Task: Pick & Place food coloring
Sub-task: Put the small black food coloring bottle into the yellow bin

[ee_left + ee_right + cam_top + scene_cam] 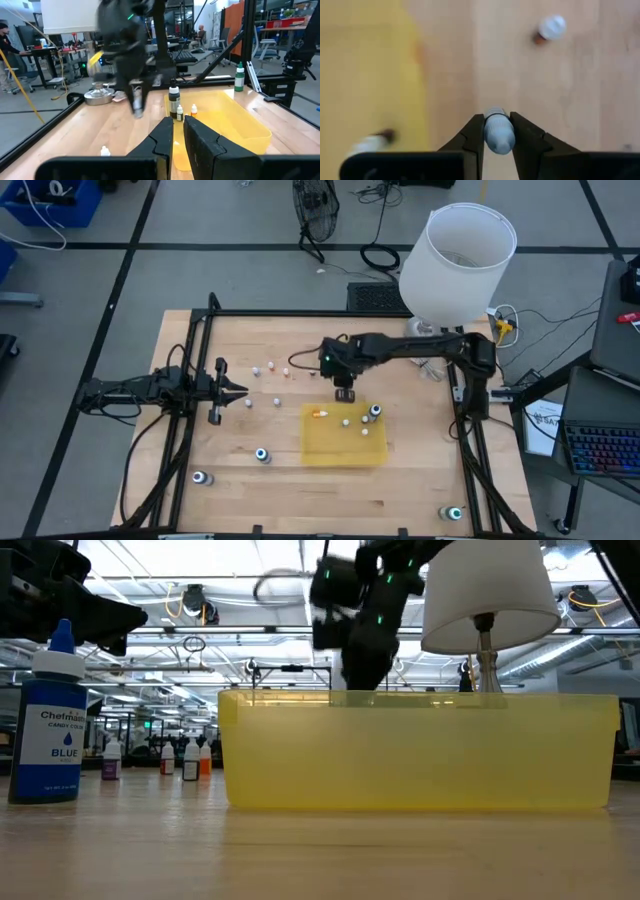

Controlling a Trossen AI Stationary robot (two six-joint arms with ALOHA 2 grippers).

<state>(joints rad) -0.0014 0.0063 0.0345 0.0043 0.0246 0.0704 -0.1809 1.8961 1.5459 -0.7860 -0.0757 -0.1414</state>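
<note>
My right gripper (343,393) hangs just past the far edge of the yellow tray (345,448), shut on a small whitish food coloring bottle (498,132). In the tray stand an orange bottle (320,414), a white one (346,421) and a dark one with a teal-white top (375,411). More small bottles stand on the wood at the far left (270,367) and nearer (248,402). Dark teal-topped ones (262,454) (201,477) stand near the front. My left gripper (240,390) waits slightly open at the table's left, touching nothing. My right gripper pinches the small whitish bottle by its two sides (490,131) between its two fingers. The fingers come steeply from above, pointing down. The bottle is lifted clear of the table, over bare wood next to the tray.
A white lamp (458,265) stands at the table's far right corner. One more teal-topped bottle (455,512) stands at the front right. A blue bottle (50,730) looms close in the low view. Black frame rails (200,340) border the table.
</note>
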